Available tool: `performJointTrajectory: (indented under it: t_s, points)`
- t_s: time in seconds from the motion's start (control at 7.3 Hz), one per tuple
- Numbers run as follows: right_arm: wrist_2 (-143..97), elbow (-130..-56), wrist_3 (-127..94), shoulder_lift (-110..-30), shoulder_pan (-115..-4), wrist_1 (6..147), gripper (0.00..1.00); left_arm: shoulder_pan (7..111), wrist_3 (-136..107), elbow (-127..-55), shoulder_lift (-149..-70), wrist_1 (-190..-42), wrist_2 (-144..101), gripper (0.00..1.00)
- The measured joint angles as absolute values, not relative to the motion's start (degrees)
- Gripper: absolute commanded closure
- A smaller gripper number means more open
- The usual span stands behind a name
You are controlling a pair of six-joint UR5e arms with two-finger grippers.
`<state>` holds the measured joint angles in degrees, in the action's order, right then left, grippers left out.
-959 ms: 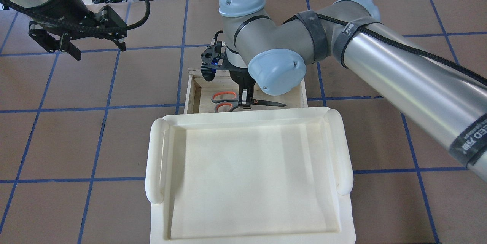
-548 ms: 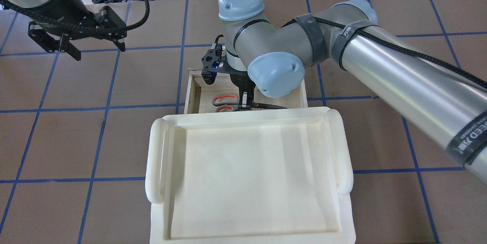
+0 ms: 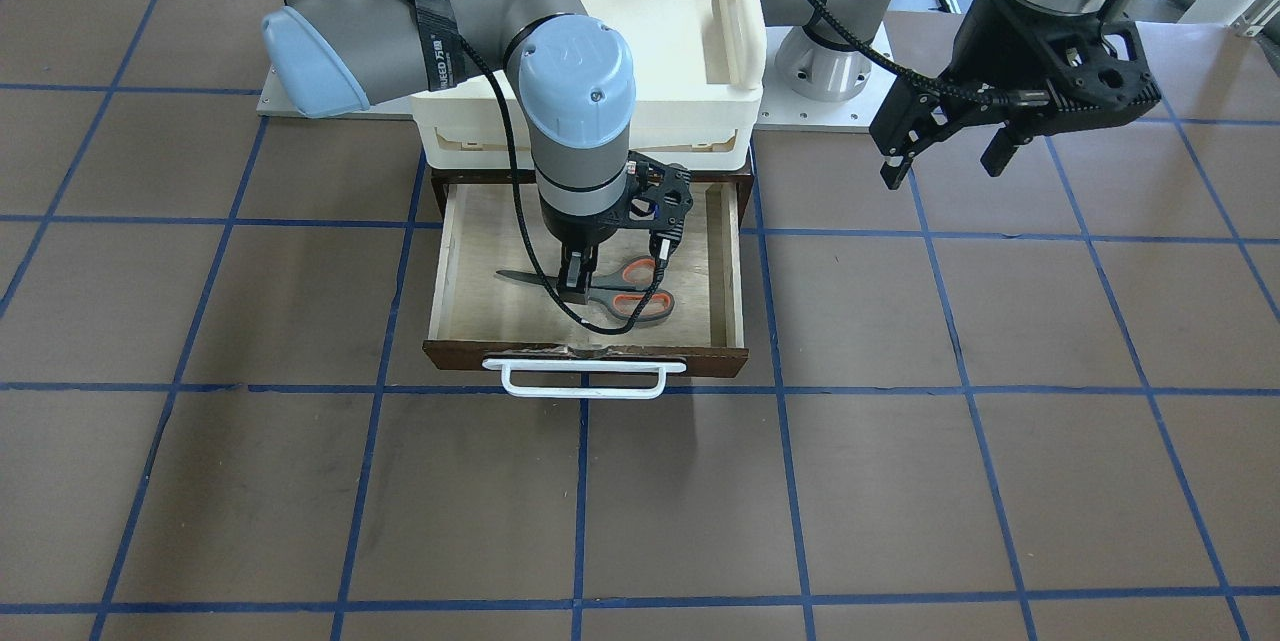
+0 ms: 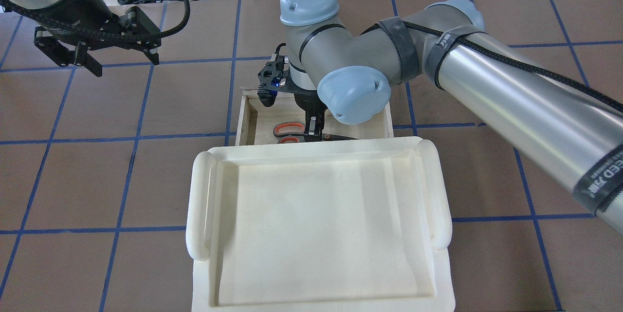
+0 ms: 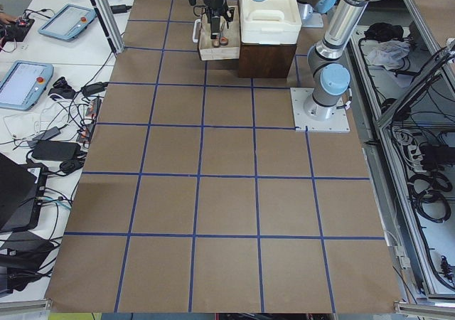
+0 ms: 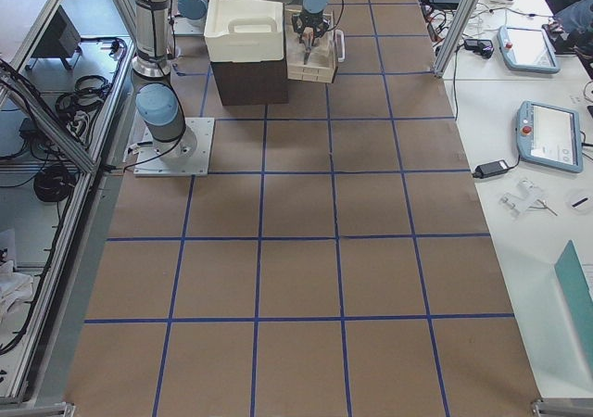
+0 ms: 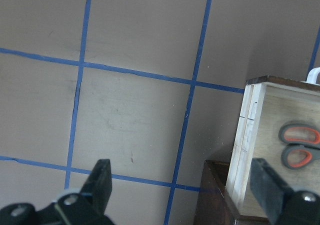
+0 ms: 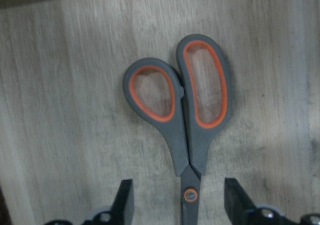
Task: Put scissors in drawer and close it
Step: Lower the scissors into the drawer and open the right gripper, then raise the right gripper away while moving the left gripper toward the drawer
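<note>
The scissors (image 8: 179, 140), grey handles with orange-red linings, lie flat on the pale floor of the pulled-out drawer (image 3: 480, 281), blades closed. They also show in the front view (image 3: 632, 303) and partly behind the tray rim in the overhead view (image 4: 288, 130). My right gripper (image 3: 575, 283) (image 8: 179, 205) reaches down into the drawer and is open. Its fingers (image 8: 122, 202) straddle the scissors' pivot without touching it. My left gripper (image 4: 124, 64) (image 3: 940, 169) hangs open and empty over the bare table, well to the side of the drawer (image 7: 245, 135).
A white plastic tray (image 4: 311, 149) sits on top of the dark cabinet, just behind the drawer opening. The drawer's dark front carries a white bar handle (image 3: 585, 379) facing the open table. Brown table with blue grid lines extends all around.
The right gripper and the scissors have sunk lower into the drawer, so the tray rim now hides part of the scissors. The left gripper has stayed in place.
</note>
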<state>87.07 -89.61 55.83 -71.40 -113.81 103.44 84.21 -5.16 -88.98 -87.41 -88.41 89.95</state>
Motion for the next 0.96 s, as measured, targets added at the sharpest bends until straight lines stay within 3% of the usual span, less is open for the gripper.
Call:
performJointTrajectory:
  t_s: [0.96]
  points:
    - [87.9,-85.0,-2.1,-78.6,-102.1,108.7,0.0,87.6,-9.3,-79.8,-101.3,-82.4,86.5,0.0]
